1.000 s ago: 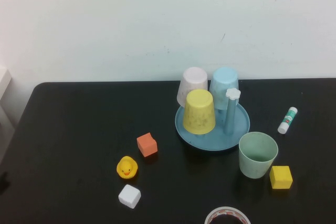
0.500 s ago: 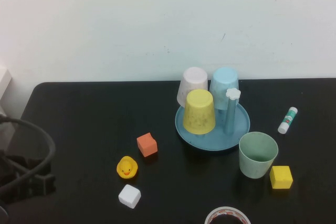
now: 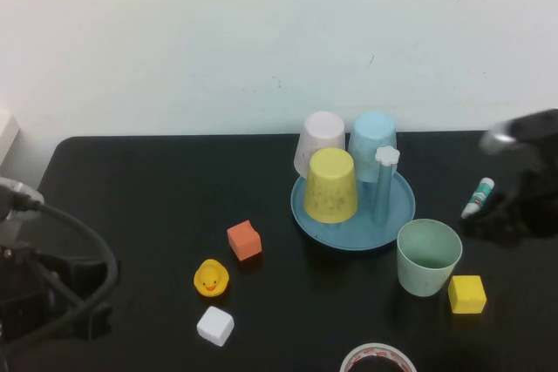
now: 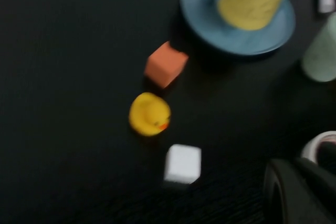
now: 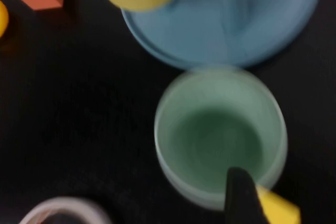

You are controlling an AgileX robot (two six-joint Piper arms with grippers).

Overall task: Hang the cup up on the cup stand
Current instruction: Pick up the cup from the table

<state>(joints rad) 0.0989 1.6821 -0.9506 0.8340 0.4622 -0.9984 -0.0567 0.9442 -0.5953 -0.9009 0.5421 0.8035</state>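
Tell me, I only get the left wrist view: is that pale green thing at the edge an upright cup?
Observer: Yes, the mint-green cup stands mouth up, empty, beside the cup stand.
Operator: Any peg free?
Observer: The peg with the white flower tip is bare.
Operator: Where are the arms?
Observer: The right gripper hovers by the glue stick at the right of the table; the left gripper, shut, sits at its left front.

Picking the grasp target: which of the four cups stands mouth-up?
The mint-green cup, alone on the table beside the cup stand; the pink, blue and yellow cups sit inverted on it.
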